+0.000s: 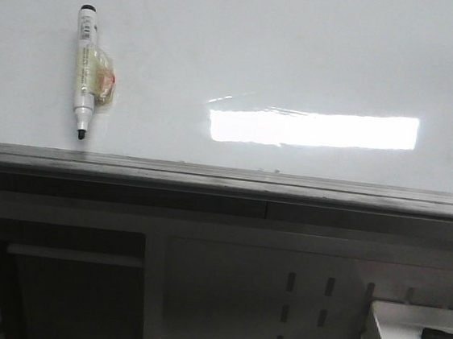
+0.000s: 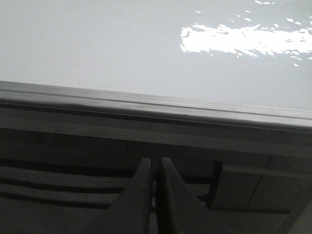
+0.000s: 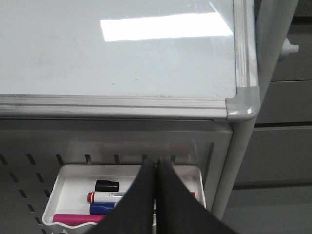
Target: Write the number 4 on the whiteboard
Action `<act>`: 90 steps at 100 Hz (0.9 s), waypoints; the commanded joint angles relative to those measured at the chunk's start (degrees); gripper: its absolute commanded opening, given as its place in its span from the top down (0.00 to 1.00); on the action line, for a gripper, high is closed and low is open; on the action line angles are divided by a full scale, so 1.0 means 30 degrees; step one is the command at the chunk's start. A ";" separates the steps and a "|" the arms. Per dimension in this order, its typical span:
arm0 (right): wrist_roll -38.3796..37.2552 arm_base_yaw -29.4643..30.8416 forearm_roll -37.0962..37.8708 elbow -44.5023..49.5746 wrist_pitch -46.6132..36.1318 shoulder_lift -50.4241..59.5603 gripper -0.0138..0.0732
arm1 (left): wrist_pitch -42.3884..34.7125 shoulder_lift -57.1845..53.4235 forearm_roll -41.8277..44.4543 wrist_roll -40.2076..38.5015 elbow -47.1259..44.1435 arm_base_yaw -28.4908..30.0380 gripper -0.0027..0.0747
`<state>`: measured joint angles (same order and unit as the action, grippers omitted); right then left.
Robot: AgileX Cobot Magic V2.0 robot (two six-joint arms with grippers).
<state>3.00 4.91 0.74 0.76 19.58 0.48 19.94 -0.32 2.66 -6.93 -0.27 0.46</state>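
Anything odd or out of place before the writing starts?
One thing: a black-capped marker sits on the whiteboard itself, tip down, with a yellowish wad beside its barrel. The board shows no strokes yet.

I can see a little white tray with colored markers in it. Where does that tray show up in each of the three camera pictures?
Front view: the tray is in the lower right corner, below the whiteboard.
Left wrist view: not in the picture.
Right wrist view: the tray hangs under the board's corner, partly hidden behind the closed right tool.
Shared landmark: the whiteboard's grey bottom rim, seen in all three.
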 commanded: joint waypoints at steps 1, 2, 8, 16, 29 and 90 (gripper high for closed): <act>0.0184 0.0139 0.0025 0.0408 -0.0348 0.0318 0.92 | -0.0888 -0.0480 -0.0173 -0.0015 -0.0646 -0.0077 0.99; 0.0184 0.0139 0.0025 0.0408 -0.0348 0.0318 0.92 | -0.0888 -0.0480 -0.0173 -0.0015 -0.0646 -0.0077 0.99; 0.0184 0.0139 0.0025 0.0408 -0.0348 0.0318 0.92 | -0.0888 -0.0480 -0.0173 -0.0015 -0.0646 -0.0077 0.99; 0.0184 0.0139 0.0025 0.0408 -0.0348 0.0318 0.92 | -0.0888 -0.0480 -0.0173 -0.0015 -0.0646 -0.0077 0.99; 0.0184 0.0139 0.0025 0.0408 -0.0348 0.0318 0.92 | -0.0888 -0.0480 -0.0173 -0.0015 -0.0646 -0.0077 0.99; 0.0184 0.0139 0.0025 0.0408 -0.0348 0.0318 0.92 | -0.0928 -0.0480 0.0014 -0.0015 -0.0646 -0.0077 0.99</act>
<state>3.00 4.91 0.74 0.76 19.58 0.48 19.94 -0.32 2.66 -6.93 -0.27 0.46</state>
